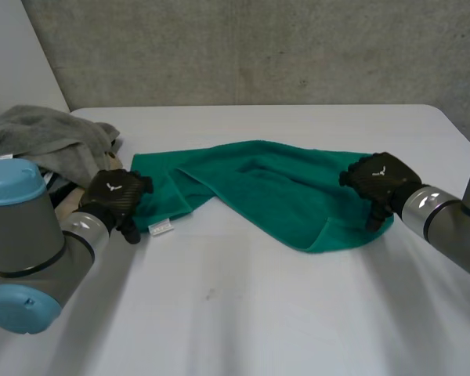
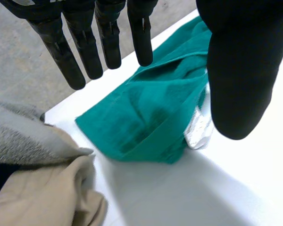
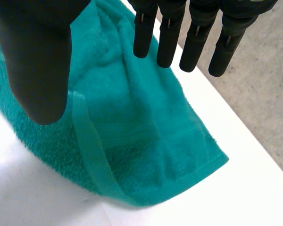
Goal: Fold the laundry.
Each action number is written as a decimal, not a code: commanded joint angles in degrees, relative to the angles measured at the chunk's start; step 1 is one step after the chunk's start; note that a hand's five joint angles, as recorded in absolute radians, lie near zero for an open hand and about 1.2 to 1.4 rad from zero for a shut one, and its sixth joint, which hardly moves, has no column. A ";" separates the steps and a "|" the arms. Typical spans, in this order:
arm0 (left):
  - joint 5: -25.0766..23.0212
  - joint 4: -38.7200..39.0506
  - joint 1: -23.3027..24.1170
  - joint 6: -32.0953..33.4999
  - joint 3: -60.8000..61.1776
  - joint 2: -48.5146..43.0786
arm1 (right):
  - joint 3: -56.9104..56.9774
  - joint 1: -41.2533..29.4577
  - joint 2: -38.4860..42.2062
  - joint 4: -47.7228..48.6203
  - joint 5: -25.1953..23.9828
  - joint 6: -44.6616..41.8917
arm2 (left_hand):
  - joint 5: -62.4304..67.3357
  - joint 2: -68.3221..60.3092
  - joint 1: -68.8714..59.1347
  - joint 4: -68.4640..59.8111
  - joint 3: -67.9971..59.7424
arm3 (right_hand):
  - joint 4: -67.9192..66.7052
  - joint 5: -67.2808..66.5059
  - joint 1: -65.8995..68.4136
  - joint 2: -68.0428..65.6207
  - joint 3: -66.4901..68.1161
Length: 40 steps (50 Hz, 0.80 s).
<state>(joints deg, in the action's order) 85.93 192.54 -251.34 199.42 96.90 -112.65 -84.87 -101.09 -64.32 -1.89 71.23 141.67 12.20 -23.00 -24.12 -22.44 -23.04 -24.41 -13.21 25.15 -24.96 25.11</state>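
Observation:
A green towel [image 1: 274, 188] lies crumpled lengthwise across the middle of the white table [image 1: 243, 313], with a white label [image 1: 160, 228] at its left end. My left hand [image 1: 117, 194] hovers at the towel's left end [image 2: 141, 122], fingers [image 2: 108, 37] straight and apart from the thumb [image 2: 238, 70], holding nothing. At the towel's right end [image 3: 146, 150] my right hand [image 1: 380, 182] hangs just above the cloth. Its fingers [image 3: 179, 33] are straight and its thumb [image 3: 37, 61] stands off, open over the hemmed corner.
A heap of other laundry, grey [image 1: 51, 137] and beige cloth [image 2: 47, 193], sits at the table's left edge beside my left hand. The table's back edge [image 3: 254, 141] runs close past the towel's right corner. A concrete wall stands behind.

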 commanded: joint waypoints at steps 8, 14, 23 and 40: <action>5.91 1.79 8.06 0.80 -10.31 -9.24 | 6.74 -6.05 1.13 -12.35 1.98 -2.80 | 2.30 -1.50 -0.38 -2.06 -1.46 | -5.77 -6.97 5.03 -5.22 5.07; 10.92 -1.38 6.48 5.19 -20.16 -18.39 | 5.95 -7.63 4.03 -7.00 3.13 -6.32 | 7.18 -6.38 -5.26 -6.94 -6.34 | -10.15 -11.35 9.41 -9.60 9.45; 7.24 -1.56 4.11 6.69 -27.90 -24.20 | 7.61 -7.90 9.12 -4.26 2.43 -8.87 | 17.25 -16.45 -15.33 -17.01 -16.41 | -8.47 -9.67 7.73 -7.92 7.76; 5.82 -3.84 2.62 4.58 -28.25 -23.24 | 13.94 -6.84 15.02 -10.86 -0.83 -10.45 | 57.80 -57.00 -55.88 -57.56 -56.96 | -55.51 -56.71 54.77 -54.96 54.80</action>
<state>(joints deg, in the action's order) 89.92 189.50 -247.82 204.25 68.42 -137.33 -72.31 -108.22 -49.63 -11.61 71.07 130.81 55.57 -68.18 -65.71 -68.39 -67.93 -35.58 -25.64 36.24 -36.54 35.39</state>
